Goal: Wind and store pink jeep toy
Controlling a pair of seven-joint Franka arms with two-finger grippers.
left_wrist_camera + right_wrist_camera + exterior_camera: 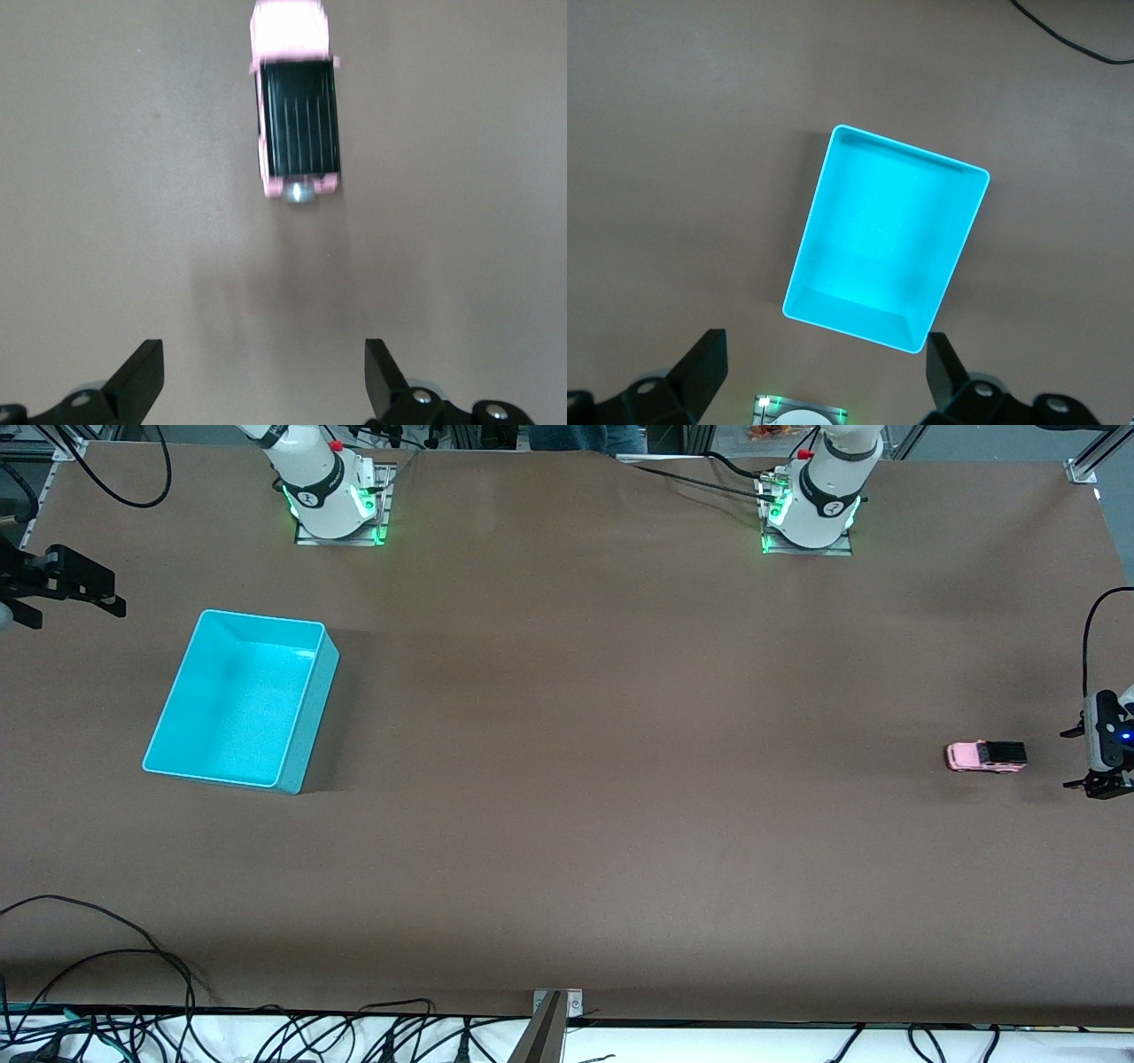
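The pink jeep toy (985, 756) stands on the brown table near the left arm's end; its black rear roof points toward my left gripper. My left gripper (1074, 759) is open and empty, low over the table just beside the jeep's rear, not touching it. In the left wrist view the jeep (297, 133) lies ahead of the open gripper (264, 372), with a gap of bare table between. The turquoise bin (314, 717) stands empty toward the right arm's end. My right gripper (78, 615) is open and empty, up in the air beside the bin; its wrist view shows the bin (908, 152) below the gripper (826, 372).
The two arm bases (337, 505) (811, 514) stand along the table's edge farthest from the front camera. Cables (133, 957) lie at the table's nearest edge by the right arm's end. A metal bracket (556, 1005) sits at the middle of that nearest edge.
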